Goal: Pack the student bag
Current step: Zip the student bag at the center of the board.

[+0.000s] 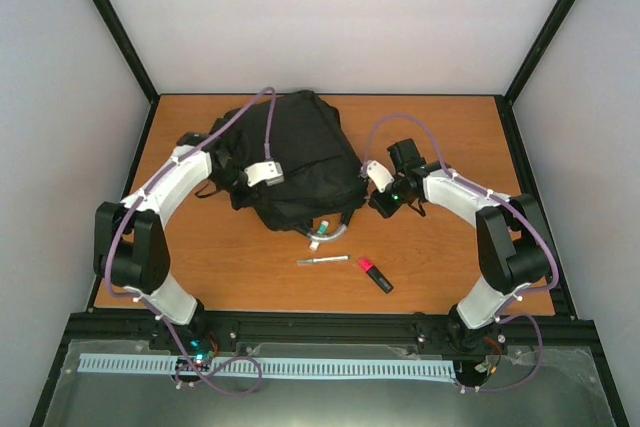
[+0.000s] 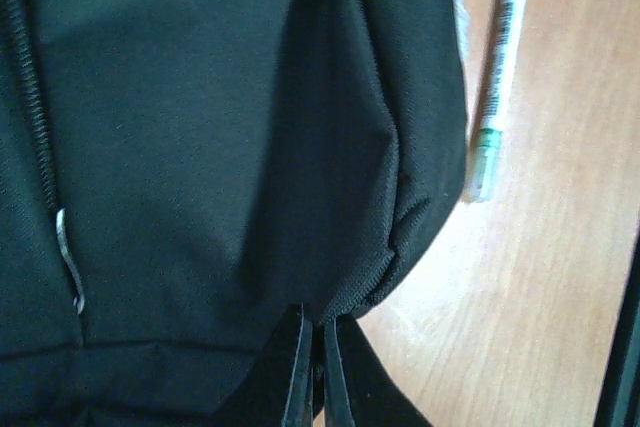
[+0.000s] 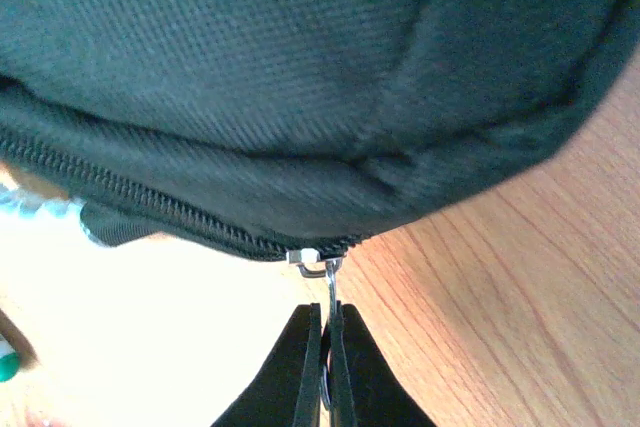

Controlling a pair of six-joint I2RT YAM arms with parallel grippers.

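The student bag [image 1: 295,157], a large black fabric backpack, lies on the middle of the wooden table. At the bag's left side, my left gripper [image 1: 243,187] is shut on a fold of the fabric at its rounded seam edge [image 2: 370,287]; in the left wrist view the left gripper [image 2: 318,325] has its jaws nearly together. My right gripper [image 1: 374,203] is at the bag's right edge. In the right wrist view this gripper [image 3: 327,312] is shut on the silver zipper pull [image 3: 330,285], which hangs from the slider [image 3: 306,257] on a closed zipper [image 3: 150,202].
A white pen with a green cap [image 1: 322,260] and a pink-and-black highlighter [image 1: 375,274] lie on the table in front of the bag. The bag's grey loop handle [image 1: 318,238] sticks out toward them. A second silver zipper pull [image 2: 68,262] shows on the bag's face.
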